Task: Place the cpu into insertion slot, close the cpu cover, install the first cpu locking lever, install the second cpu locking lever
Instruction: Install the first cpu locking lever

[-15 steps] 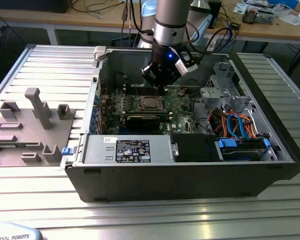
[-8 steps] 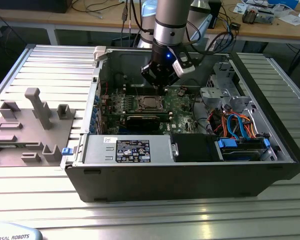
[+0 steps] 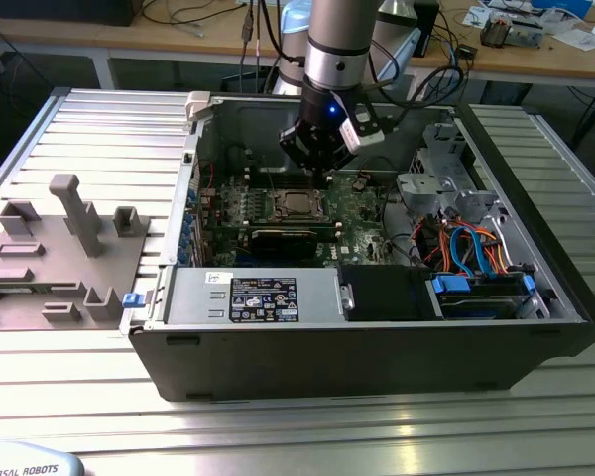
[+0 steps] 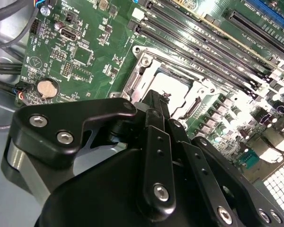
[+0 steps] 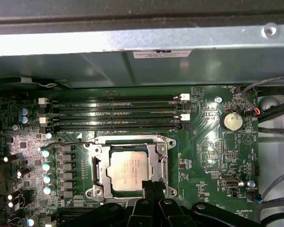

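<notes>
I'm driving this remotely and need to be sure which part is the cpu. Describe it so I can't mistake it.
Start at the open computer case and find the green motherboard on its floor. Beside the long black memory slots sits a square socket with a silver metal frame, the cpu cover. The cpu is the flat, dull silver square inside that frame; the gripper is at its edge.

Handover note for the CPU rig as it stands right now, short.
Gripper: fingers pinched together, nothing visibly held, tips at the edge of the cpu cover.
Cpu: seated in the insertion slot on the green motherboard, inside the open PC case.
Done: cpu is in; the cover frame looks to be lying down around it.
Left: whether either locking lever is latched cannot be told from these views, so treat both as open items and check the cover is fully flat.
</notes>
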Available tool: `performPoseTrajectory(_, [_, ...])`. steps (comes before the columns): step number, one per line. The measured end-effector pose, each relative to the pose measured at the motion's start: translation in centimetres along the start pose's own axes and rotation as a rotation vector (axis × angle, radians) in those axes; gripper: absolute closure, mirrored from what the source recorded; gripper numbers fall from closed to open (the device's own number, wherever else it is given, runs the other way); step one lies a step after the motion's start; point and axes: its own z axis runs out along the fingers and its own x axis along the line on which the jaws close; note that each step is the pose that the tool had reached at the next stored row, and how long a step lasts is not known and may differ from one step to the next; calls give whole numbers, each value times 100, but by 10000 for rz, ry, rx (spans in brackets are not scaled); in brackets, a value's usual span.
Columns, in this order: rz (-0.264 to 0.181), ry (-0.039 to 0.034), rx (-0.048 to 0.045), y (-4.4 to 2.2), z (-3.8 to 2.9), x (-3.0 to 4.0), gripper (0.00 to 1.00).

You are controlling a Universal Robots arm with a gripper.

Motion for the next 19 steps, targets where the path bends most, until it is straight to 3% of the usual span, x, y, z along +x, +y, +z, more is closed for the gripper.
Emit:
performPoseTrajectory(12, [0,0,-27,-1,-60,1,89])
performPoseTrajectory(19, [-1,1,-30,-1,-63,7,89])
